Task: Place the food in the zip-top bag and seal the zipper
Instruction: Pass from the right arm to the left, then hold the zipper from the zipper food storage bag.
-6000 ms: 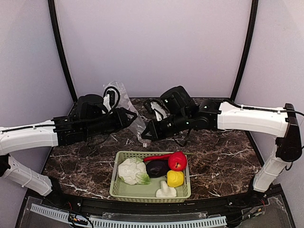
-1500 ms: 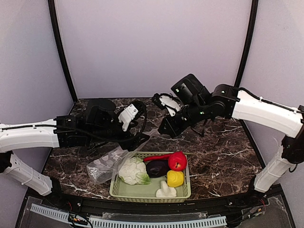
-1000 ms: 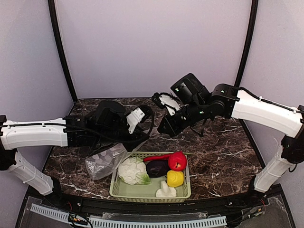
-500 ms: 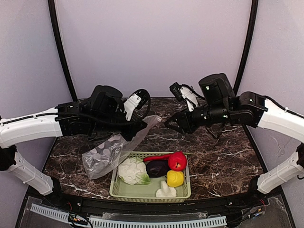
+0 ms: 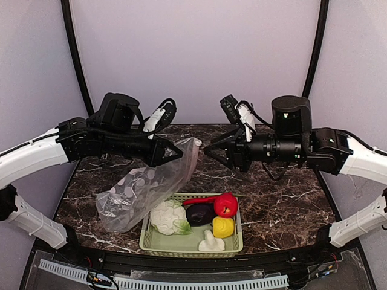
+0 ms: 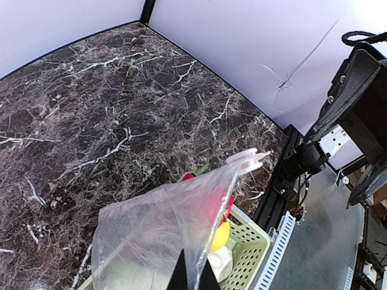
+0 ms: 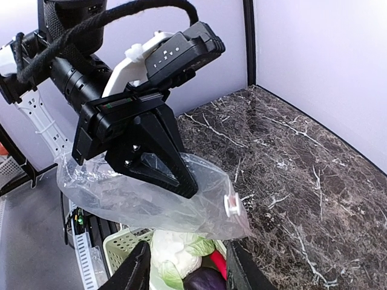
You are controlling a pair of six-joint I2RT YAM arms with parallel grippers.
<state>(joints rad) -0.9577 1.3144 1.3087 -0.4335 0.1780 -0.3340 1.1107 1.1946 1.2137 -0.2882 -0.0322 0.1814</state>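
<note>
- Left gripper (image 5: 179,152): jaws pinching the zip-top bag (image 5: 144,188) near its zipper (image 5: 195,142), above the basket's (image 5: 146,231) far-left corner.
- Bag slants down to the left of the basket, crossing its left rim.
- Right gripper (image 5: 207,150): jaws spread, above the basket's far edge, facing the bag mouth.
- The food (image 5: 199,213): 6 pieces inside the basket on the worktop (image 5: 275,199).

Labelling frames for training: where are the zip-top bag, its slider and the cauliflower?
zip-top bag (image 5: 142,193), top view, middle of its hanging body.
slider (image 7: 230,204), right wrist view, its white face.
cauliflower (image 5: 166,216), top view, white florets.
</note>
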